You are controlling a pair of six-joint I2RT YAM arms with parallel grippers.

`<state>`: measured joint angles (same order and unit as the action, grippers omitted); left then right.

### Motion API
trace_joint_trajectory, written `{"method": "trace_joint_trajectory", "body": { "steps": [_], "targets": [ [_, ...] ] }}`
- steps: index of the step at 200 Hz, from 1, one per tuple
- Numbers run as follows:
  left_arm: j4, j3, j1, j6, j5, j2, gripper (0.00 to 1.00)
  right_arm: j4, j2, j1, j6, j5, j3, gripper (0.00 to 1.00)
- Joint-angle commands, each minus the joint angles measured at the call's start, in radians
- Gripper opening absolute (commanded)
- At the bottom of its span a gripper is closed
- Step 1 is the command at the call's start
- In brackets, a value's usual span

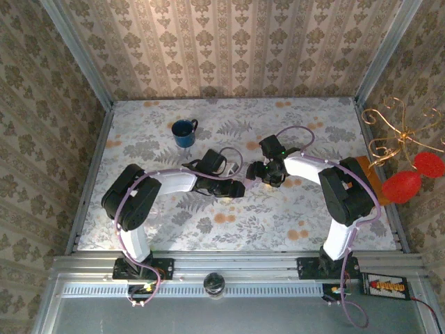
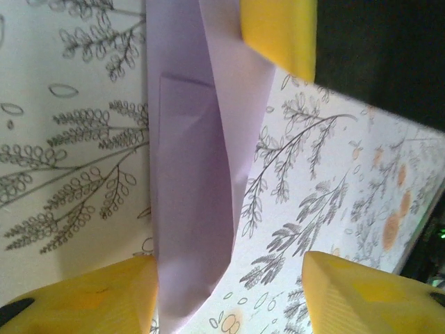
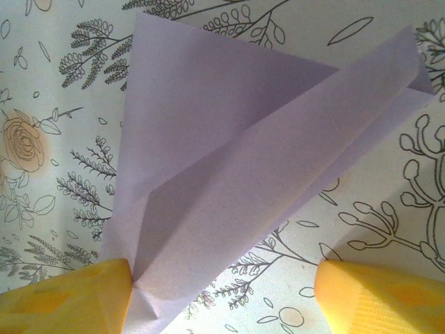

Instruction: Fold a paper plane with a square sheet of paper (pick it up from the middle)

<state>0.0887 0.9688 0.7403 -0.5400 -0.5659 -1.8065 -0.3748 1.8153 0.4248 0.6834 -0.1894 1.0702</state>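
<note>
Floral-print surface [image 1: 278, 223] carries a blue mug [image 1: 185, 132], a folded sheet of paper [image 3: 229, 188] and an orange-brown rectangle [image 1: 375, 184].
The mug stands upright toward the back wall. The pale lilac sheet, creased into a dart shape, rests on the print. The rectangle lies well right of the mug, at the surface's edge.

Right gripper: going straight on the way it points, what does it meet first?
Probably the folded paper plane, lying between the open fingers of the right gripper, with the table just beneath; depth is unclear.
</note>
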Motion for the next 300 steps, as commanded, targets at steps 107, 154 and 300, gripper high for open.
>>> {"method": "trace_joint_trajectory", "body": {
  "steps": [107,154,300],
  "targets": [
    [0.117,0.115,0.017,0.106,0.066,-0.083,0.56,0.042,0.11,0.015,0.013,-0.01,-0.029,0.73],
    [0.115,0.104,0.011,0.103,0.075,-0.093,0.46,0.048,0.111,0.013,0.019,-0.013,-0.032,0.73],
    [0.089,0.075,-0.017,0.086,0.058,-0.126,0.25,0.055,0.121,0.002,0.015,-0.019,-0.042,0.71]
  ]
}}
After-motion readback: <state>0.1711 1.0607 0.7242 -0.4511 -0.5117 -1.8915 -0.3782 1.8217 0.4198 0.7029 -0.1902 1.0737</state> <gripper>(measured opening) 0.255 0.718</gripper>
